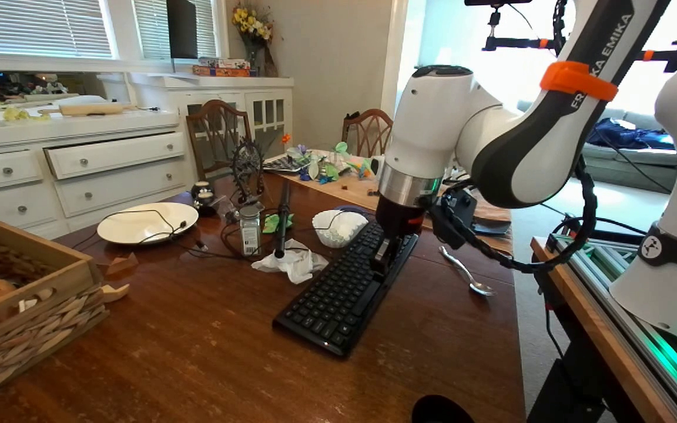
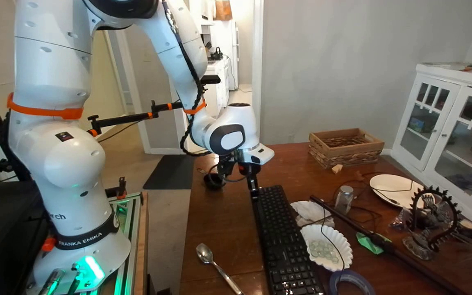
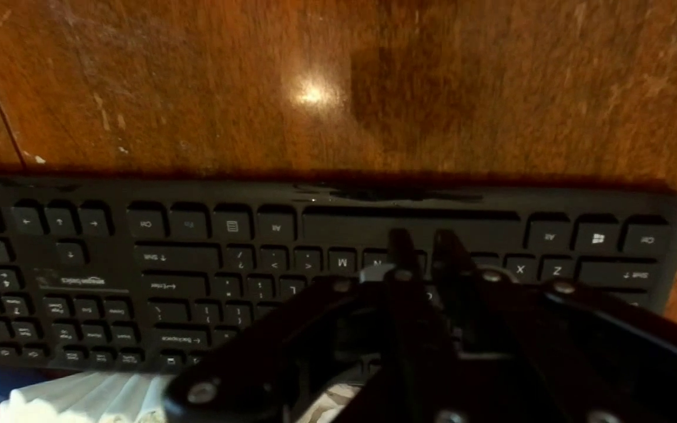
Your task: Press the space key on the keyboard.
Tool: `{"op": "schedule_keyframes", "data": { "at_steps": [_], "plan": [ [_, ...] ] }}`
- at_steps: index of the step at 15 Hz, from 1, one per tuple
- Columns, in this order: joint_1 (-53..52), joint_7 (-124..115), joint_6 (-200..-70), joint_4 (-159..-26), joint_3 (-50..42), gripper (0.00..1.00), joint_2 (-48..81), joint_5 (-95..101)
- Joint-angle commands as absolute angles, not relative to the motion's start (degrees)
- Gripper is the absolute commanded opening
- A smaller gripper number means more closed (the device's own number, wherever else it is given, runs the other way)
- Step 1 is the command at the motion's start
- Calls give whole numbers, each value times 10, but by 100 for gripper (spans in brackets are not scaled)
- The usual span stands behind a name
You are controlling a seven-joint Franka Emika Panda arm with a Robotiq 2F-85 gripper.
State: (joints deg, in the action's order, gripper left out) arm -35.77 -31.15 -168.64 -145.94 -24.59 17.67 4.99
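The black keyboard [image 1: 321,308] lies on the brown table. It also shows in an exterior view [image 2: 283,241] and along the wrist view [image 3: 180,257], where its letters stand upside down. The long space key [image 3: 344,229] is near the keyboard's edge in the wrist view. My gripper [image 3: 422,236] points down with its fingertips over the middle of the space key. The fingers are slightly apart, with keys showing in the narrow gap and nothing held. The gripper shows low at the keyboard in both exterior views [image 1: 379,270] [image 2: 254,196]. I cannot tell whether the fingertips touch the key.
A spoon [image 1: 466,271] lies beside the keyboard. On its other side are a white fluted bowl [image 1: 338,226], crumpled white paper [image 1: 294,261], a black rod [image 1: 282,220] and a glass jar [image 1: 250,229]. A plate [image 1: 147,222] and a basket [image 1: 33,317] stand farther off.
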Motion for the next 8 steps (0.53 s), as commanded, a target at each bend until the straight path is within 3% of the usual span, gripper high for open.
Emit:
{"op": "schedule_keyframes", "data": {
  "at_steps": [1,8],
  "plan": [
    [-379,-389,-1598,-1491,-268,49,85,124],
    [-198,-386,-1437,-1518,-59,99,-86,121]
  ]
}}
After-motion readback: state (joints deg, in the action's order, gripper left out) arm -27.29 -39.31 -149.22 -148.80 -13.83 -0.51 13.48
